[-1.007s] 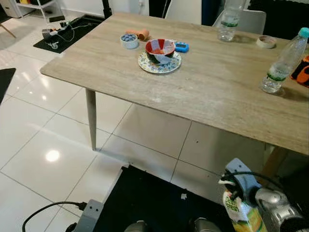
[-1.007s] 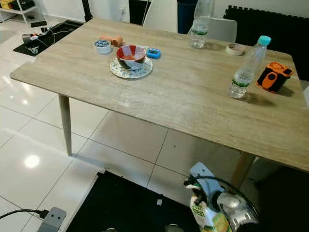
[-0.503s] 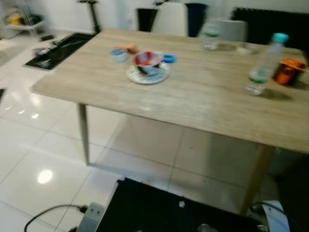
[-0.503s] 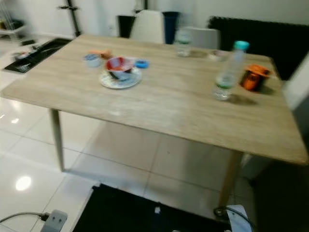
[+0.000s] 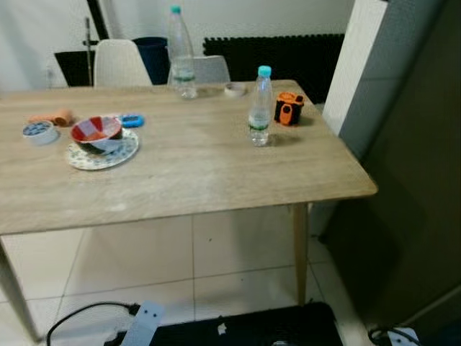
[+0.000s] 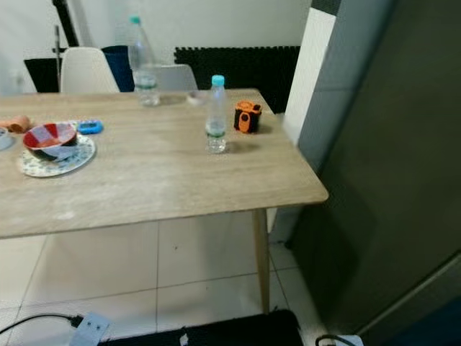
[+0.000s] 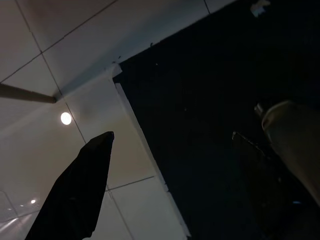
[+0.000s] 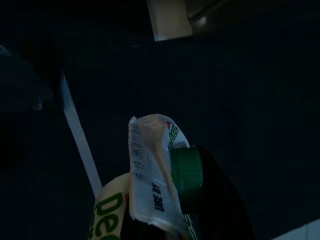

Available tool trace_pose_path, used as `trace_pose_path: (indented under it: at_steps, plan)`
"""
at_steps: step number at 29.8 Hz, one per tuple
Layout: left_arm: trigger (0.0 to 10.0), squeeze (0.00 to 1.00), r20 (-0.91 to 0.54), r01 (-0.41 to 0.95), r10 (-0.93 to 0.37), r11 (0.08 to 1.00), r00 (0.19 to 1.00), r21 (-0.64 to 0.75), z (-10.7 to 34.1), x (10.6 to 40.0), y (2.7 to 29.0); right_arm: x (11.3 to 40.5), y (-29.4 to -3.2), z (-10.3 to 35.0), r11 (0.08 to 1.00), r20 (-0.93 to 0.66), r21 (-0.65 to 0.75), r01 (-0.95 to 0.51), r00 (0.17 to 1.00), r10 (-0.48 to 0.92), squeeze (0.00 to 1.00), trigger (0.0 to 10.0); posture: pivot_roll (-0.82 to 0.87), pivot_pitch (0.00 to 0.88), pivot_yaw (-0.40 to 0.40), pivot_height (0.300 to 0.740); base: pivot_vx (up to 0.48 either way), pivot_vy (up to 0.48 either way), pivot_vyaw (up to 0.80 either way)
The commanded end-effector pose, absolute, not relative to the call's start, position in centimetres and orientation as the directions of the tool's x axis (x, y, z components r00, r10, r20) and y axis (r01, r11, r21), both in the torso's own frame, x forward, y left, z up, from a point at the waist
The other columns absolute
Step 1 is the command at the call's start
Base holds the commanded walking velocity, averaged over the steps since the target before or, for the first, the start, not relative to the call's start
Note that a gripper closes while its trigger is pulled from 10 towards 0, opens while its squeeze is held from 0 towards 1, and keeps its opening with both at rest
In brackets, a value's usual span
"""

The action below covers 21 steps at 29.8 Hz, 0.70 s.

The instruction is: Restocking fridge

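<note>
My right gripper [image 8: 172,205] is shut on a carton [image 8: 150,165] with a green screw cap [image 8: 186,176] and green lettering. It is held low over a black mat. A tall grey fridge [image 5: 410,166] stands at the right, just past the table's corner, showing a plain flat face. My left gripper [image 7: 171,135] hangs open above the edge of the black mat [image 7: 210,100] and the white tiles, with nothing between its fingers [image 7: 80,190].
A wooden table [image 5: 187,166] ahead carries two water bottles [image 5: 260,107], an orange tool [image 5: 289,108], a tape roll, and a bowl on a plate [image 5: 97,137]. Two chairs stand behind it. A cable and white bracket on my left arm hang over the tiles.
The whole view has swung to the right: the table now sits to the left and the grey fridge has come in at the right. The carton stays in my right gripper.
</note>
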<state>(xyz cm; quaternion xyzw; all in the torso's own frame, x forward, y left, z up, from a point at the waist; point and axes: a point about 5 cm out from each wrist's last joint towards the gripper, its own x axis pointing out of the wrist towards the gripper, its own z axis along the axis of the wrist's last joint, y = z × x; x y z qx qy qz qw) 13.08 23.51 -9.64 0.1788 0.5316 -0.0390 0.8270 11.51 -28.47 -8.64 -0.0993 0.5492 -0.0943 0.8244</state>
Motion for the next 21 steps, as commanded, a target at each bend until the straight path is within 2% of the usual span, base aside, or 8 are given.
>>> trace_pose_path:
  at_steps: [1,21]
  plan:
    - [10.0,0.0,-0.9,0.272,0.105,0.933,0.423,0.236,-9.9,12.9,22.7,11.5,-28.4,-8.7,0.961,-0.887,-0.274,0.044,0.374,-0.27,0.0,10.0,-0.02,0.0,0.003,0.74,0.0,0.0,-0.77]
    - [10.0,0.0,-0.904,0.274,0.07,0.94,0.421,0.201,-10.0,13.1,21.8,11.1,-27.2,-9.2,0.966,-0.901,-0.259,0.013,0.358,-0.246,0.0,10.0,-0.02,0.0,0.015,0.74,0.0,0.0,-0.77]
